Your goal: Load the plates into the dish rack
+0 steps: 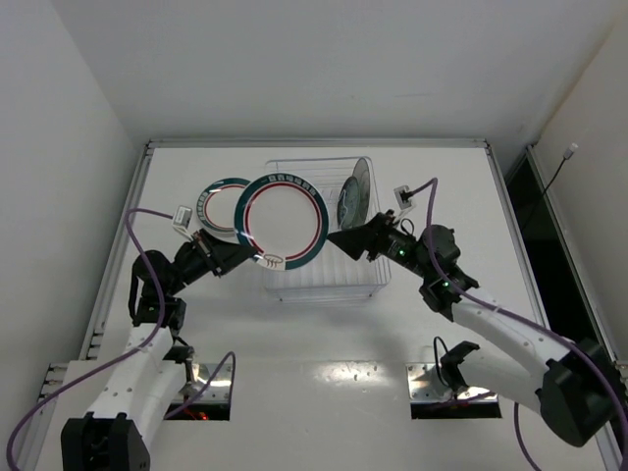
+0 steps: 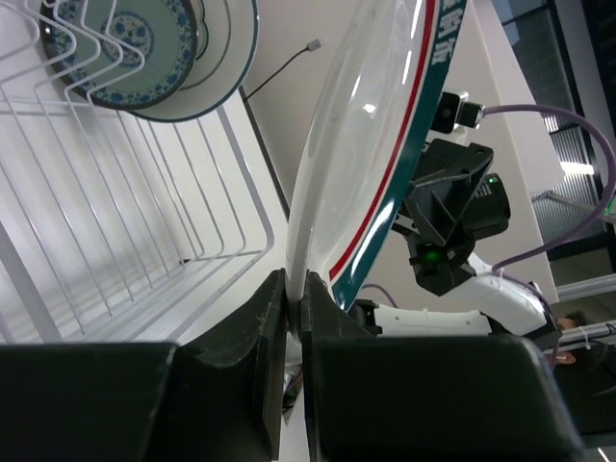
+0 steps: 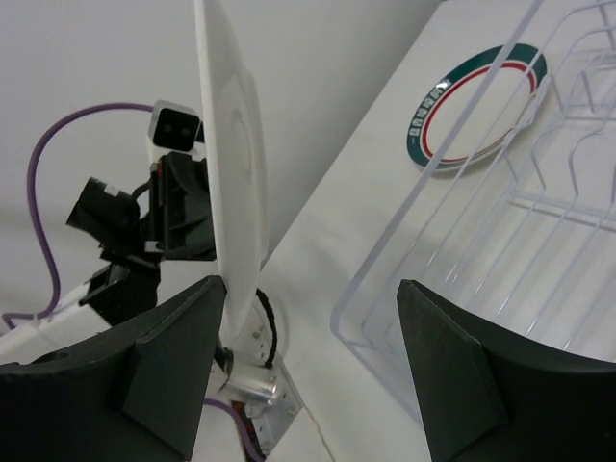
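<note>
My left gripper (image 1: pixel 261 257) is shut on the lower rim of a large white plate with a green and red ring (image 1: pixel 282 221) and holds it upright over the dish rack's (image 1: pixel 365 285) left part. The left wrist view shows the pinch (image 2: pixel 294 289) on the plate (image 2: pixel 375 125). My right gripper (image 1: pixel 340 240) is open at this plate's right edge. In the right wrist view its jaws (image 3: pixel 308 356) stand wide, with the plate edge-on (image 3: pixel 231 173) just inside the left finger (image 3: pixel 164 371). A teal plate (image 1: pixel 355 191) stands in the rack's far right. Another ringed plate (image 1: pixel 218 206) lies on the table left of the rack.
In the left wrist view the teal plate (image 2: pixel 125 48) leans against a green-rimmed white plate (image 2: pixel 229 43) among the rack's tines (image 2: pixel 115 192). The flat plate (image 3: pixel 472 106) and the rack's rim (image 3: pixel 385 269) show in the right wrist view. White walls enclose the table.
</note>
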Action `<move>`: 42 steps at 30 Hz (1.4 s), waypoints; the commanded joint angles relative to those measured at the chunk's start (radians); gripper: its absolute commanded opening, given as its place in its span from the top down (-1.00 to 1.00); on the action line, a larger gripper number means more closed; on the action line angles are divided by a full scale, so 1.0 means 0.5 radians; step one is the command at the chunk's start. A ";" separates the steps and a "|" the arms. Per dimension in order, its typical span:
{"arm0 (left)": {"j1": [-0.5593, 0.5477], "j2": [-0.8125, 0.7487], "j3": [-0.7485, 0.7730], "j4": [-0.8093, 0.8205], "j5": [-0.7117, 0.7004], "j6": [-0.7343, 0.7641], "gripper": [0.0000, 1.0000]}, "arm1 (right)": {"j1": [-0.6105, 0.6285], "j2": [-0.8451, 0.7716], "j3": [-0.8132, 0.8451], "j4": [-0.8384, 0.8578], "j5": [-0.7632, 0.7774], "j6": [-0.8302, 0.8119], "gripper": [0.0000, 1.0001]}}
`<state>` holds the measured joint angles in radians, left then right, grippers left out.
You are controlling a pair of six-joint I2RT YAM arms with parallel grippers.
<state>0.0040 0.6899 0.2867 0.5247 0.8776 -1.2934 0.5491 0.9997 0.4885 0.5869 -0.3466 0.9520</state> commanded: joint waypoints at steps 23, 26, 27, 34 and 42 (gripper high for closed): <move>-0.441 0.225 0.440 -0.747 -0.364 0.740 0.20 | 0.111 0.057 0.388 -0.329 0.399 -0.099 1.00; -0.441 0.286 0.854 -1.585 -0.778 1.201 -0.26 | 0.135 -0.033 0.669 -1.055 0.836 -0.189 1.00; -0.441 0.286 0.932 -1.717 -1.077 1.264 -0.39 | 0.135 -0.033 0.749 -1.324 1.080 -0.228 1.00; -0.422 0.200 1.188 -2.228 -2.238 1.384 -0.57 | 0.306 0.558 1.730 -2.276 2.047 -0.398 1.00; -0.422 -0.094 1.034 -2.194 -2.617 1.362 -0.85 | 0.457 1.295 2.502 -2.846 2.739 -0.514 1.00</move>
<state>-0.2138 0.6865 0.7986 -0.5743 -0.3061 -0.6357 0.7570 1.5799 1.6440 -0.6807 0.8040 0.7280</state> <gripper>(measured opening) 0.922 0.076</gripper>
